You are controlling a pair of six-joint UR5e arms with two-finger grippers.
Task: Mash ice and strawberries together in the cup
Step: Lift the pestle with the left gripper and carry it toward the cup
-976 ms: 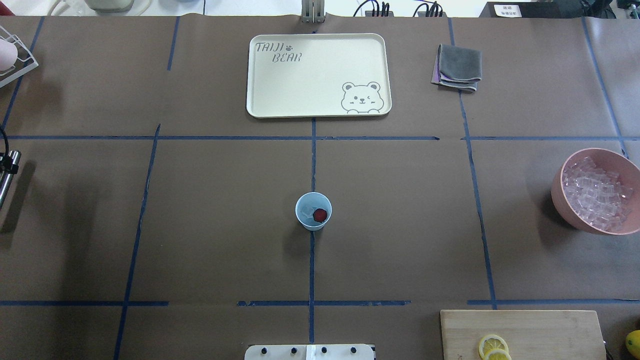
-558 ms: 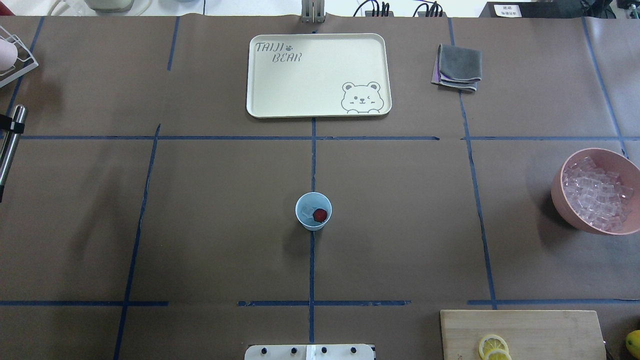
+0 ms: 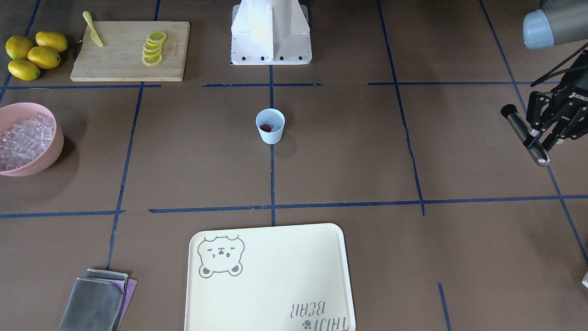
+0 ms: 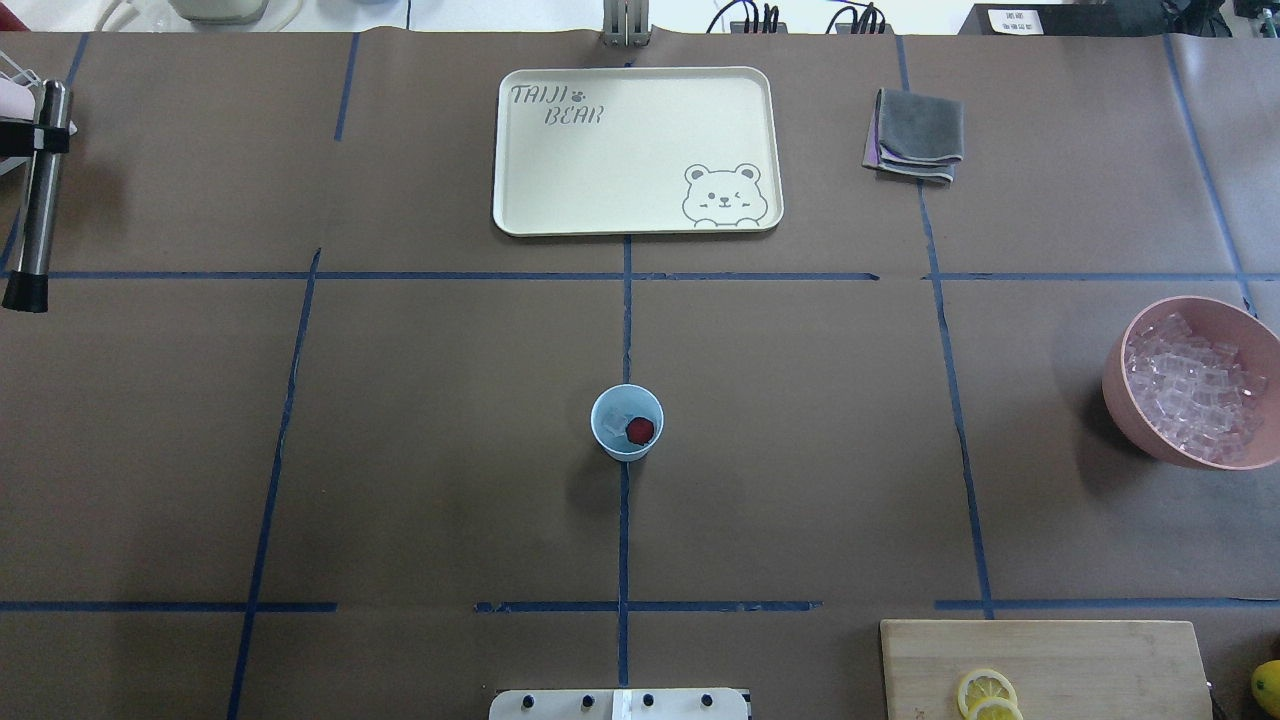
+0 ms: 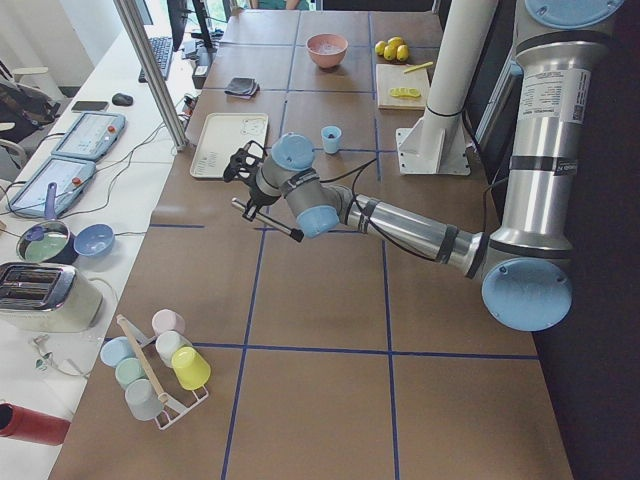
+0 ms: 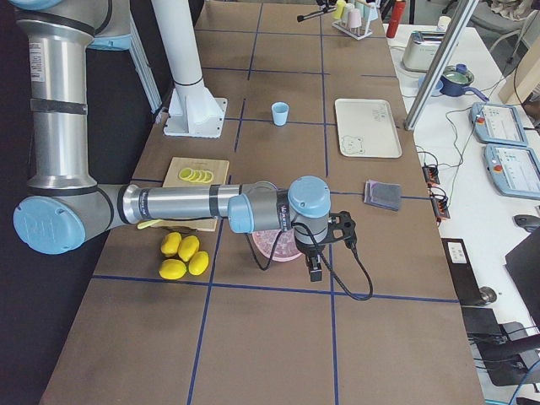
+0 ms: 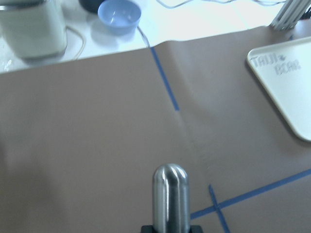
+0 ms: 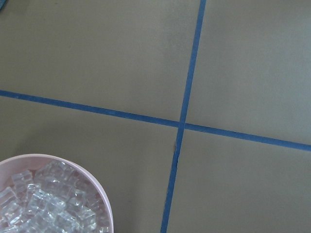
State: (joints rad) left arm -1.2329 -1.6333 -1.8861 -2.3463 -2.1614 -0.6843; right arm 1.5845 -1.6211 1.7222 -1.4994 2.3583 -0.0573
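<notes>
Cup at ctr w/ strawberry + ice; metal rod far left.

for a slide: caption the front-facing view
Left gripper holds a steel rod; pale-blue plastic cup with red strawberry stands mid-table

Upright pale-blue cup holds strawberry (dark red) beside ice.

Bright, even light from above.
You see a soft shadow beside the cup; your left wrist view looks blurry.
</notes>
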